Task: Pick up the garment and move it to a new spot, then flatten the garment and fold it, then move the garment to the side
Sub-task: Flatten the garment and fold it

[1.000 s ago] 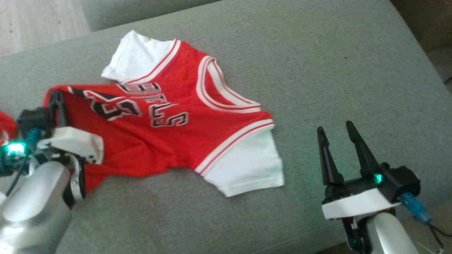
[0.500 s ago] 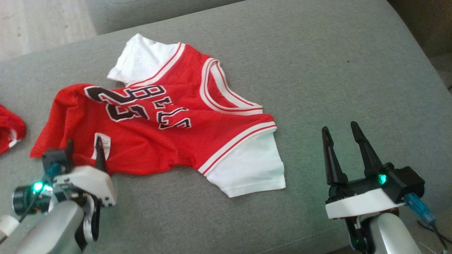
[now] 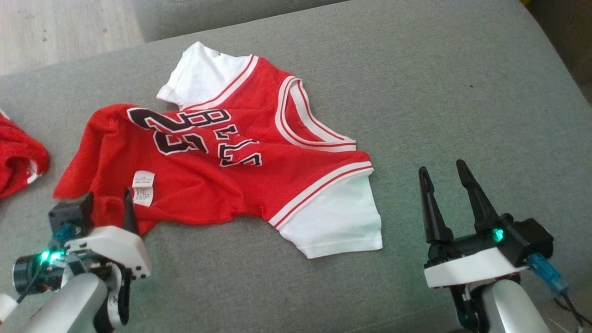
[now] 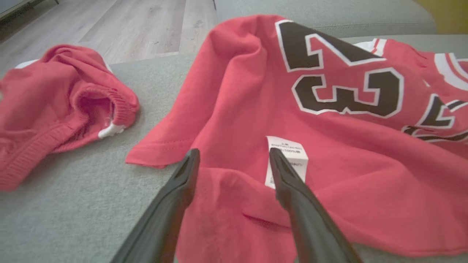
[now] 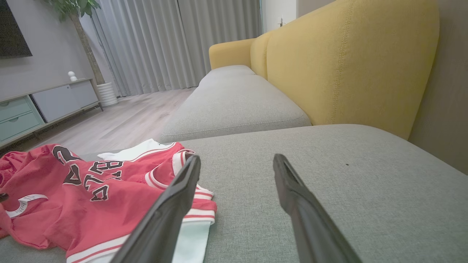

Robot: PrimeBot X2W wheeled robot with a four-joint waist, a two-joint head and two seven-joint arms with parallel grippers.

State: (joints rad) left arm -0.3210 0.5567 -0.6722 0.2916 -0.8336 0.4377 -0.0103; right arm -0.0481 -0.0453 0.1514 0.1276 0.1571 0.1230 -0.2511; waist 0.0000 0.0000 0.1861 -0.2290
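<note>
Judging by how things lie, I am partway through flattening. The grey sofa seat (image 3: 462,92) carries the garment (image 3: 231,180), a red jersey with white sleeves, lettering up on the seat's left half. It is spread out but rumpled along its hem, so the pick-up and move look done, while smoothing, folding and shifting aside remain. A second, bunched red piece (image 3: 18,157) sits at the seat's left edge, apart from the garment. My left end effector (image 3: 109,194) hangs near the seat's front edge with its jaws spread and nothing between them, its tips just over the wrinkled hem beside the white care label (image 3: 143,187). My right end effector (image 3: 440,167) is likewise agape and empty near the front edge, well apart from the nearer white sleeve.
</note>
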